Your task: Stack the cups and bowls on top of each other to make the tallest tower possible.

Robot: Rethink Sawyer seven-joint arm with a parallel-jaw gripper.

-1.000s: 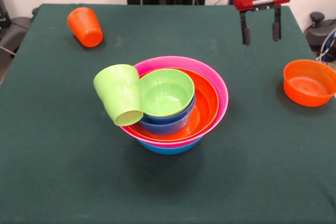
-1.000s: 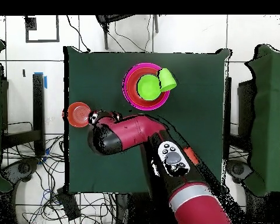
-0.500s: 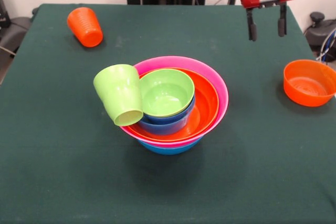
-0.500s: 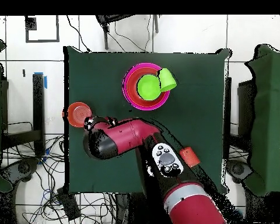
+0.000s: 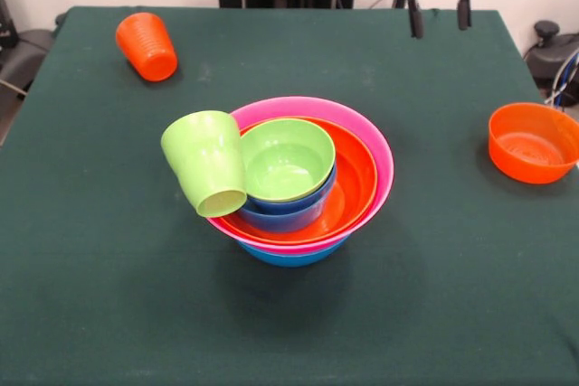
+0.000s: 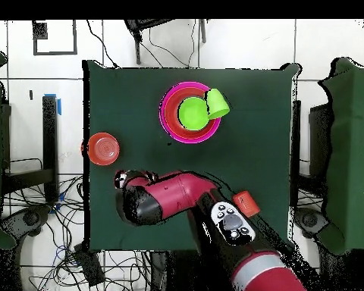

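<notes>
Tower (image 5: 303, 223) ~5 bowls nested. Green cup (image 5: 206, 162) tilted on its 9 o'clock rim. Orange cup (image 5: 147, 46), orange bowl (image 5: 534, 142) loose on counter (image 5: 434, 296). Tool (image 5: 439, 14) apart, empty.

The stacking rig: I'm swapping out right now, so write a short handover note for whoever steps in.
Gripper: open, empty, raised over the table's back half.
Tower: large blue, pink and orange plastic bowls nested, small blue bowl and lime-green bowl inside.
Lime-green plastic cup: tilted on its side against the tower's rim, not stacked.
Left: that cup, the ribbed orange cup lying tipped, the separate small orange bowl.
</notes>
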